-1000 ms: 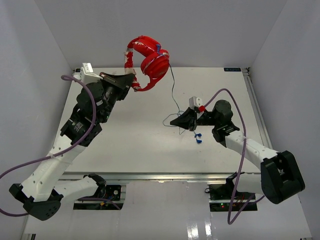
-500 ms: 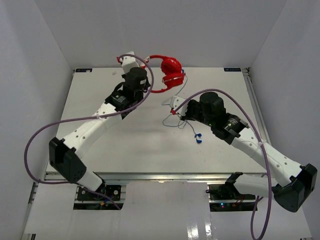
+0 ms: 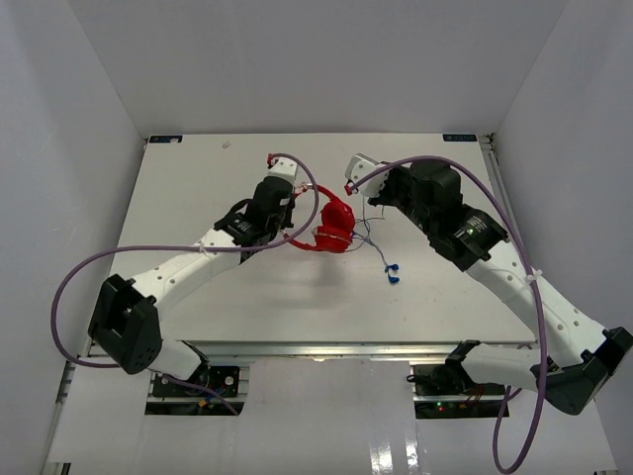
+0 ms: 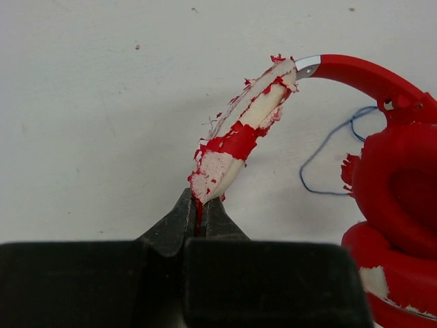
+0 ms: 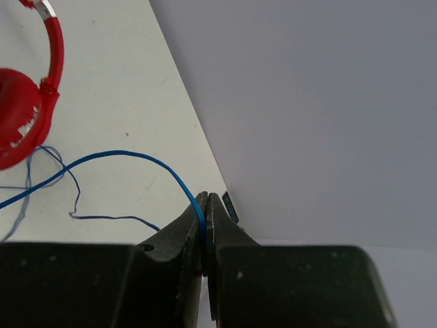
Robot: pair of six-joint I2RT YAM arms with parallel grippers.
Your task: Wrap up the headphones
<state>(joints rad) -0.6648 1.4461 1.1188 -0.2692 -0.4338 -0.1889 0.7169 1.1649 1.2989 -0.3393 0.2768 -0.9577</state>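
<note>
The red headphones [image 3: 334, 226] are held in the air above mid table, earcups stacked; they also show in the left wrist view [image 4: 396, 191]. My left gripper [image 3: 294, 230] is shut on the peeling red-and-white headband [image 4: 239, 140], pinching its middle between the fingertips [image 4: 199, 208]. My right gripper [image 3: 370, 201], just right of the headphones, is shut on the thin blue cable [image 5: 136, 156], which runs out of the jaws [image 5: 207, 208] in an arc toward the earcup [image 5: 17, 116]. Loose cable loops [image 3: 368, 236] lie on the table, and the small blue plug [image 3: 393, 274] rests nearer the front.
White walls enclose the white table [image 3: 198, 277] on three sides. The table's back right corner and wall [image 5: 307, 102] are close behind the right gripper. Thick purple robot cables [image 3: 99, 267] hang off both arms.
The left arm brought the headphones down from high at the back to above mid table. The right gripper moved back and up, still gripping the cable. The plug stayed put.
</note>
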